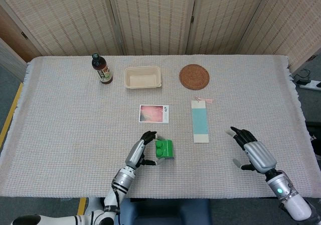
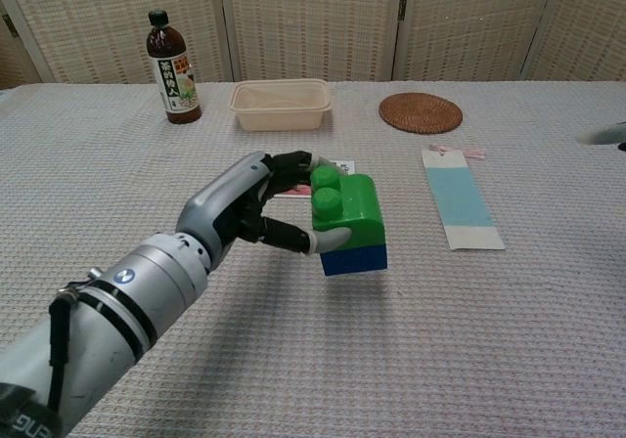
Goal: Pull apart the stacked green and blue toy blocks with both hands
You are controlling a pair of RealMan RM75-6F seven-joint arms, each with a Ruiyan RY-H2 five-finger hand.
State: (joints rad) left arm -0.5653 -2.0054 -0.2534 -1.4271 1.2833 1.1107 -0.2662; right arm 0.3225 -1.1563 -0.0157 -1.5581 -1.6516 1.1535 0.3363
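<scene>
Blocks, green on top [image 2: 347, 210] and blue beneath [image 2: 354, 259], sit joined as one stack in the left hand [image 2: 256, 213], which grips them from the stack's left side with fingers against the far face and the thumb pressed low against the near face; in the chest view the stack looks raised off the woven table cloth [image 2: 509, 340] and tipped a little, though I cannot say for certain that it clears the cloth; its long axis runs roughly across the table, so the free end, and the blue block's exposed right face, point toward the robot's right. The right hand [image 1: 252, 153] is well apart from the stack, out to the right and at about the same depth, its fingers spread and holding nothing; only a sliver of it shows at the right edge of the chest view. The stack lies near the front of the table, just short of the photo card [image 1: 154, 113] and left of the pale blue strip [image 1: 200, 121]; judging from this, the right hand must travel leftward to take the blue block before any pull.
</scene>
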